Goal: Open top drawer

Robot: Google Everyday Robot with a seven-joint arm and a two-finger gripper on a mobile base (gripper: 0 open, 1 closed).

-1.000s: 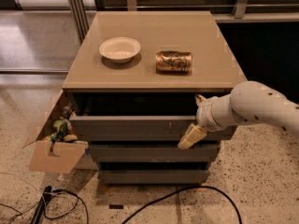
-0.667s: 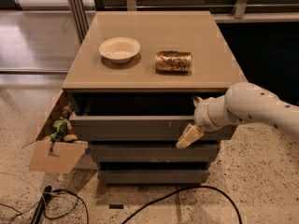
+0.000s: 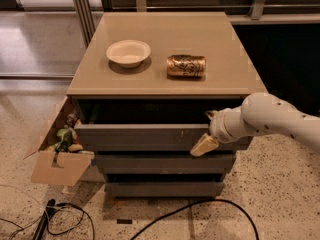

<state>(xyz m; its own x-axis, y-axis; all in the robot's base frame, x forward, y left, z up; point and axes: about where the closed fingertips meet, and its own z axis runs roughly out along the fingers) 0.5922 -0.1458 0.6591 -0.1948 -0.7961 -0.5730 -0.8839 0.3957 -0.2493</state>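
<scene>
Top drawer (image 3: 145,136) sits highest in the grey three-drawer stack under the tan cabinet top (image 3: 165,81). It's already partway out: the front stands proud of the two fronts below and there's a dark gap above it. Gripper (image 3: 207,134) is at the drawer's right end, up against the front panel near the upper edge. Probably placed there to hook the rim, since the front has no handle. Not clamped yet; closing or not, can't tell from this angle. The white arm (image 3: 272,121) comes in from the right, low and roughly level with the drawer, which suits a straight pull outward.

Judgement: not pulling yet, with more travel likely left. An off-centre hold at the right end could skew the drawer, so the pull should stay square.

Bowl (image 3: 128,52) and can (image 3: 186,66) (on its side) rest on top, well back from the front edge. Cardboard box (image 3: 55,166) is by the cabinet's left side, and cables (image 3: 200,206) lie on the floor in front.
</scene>
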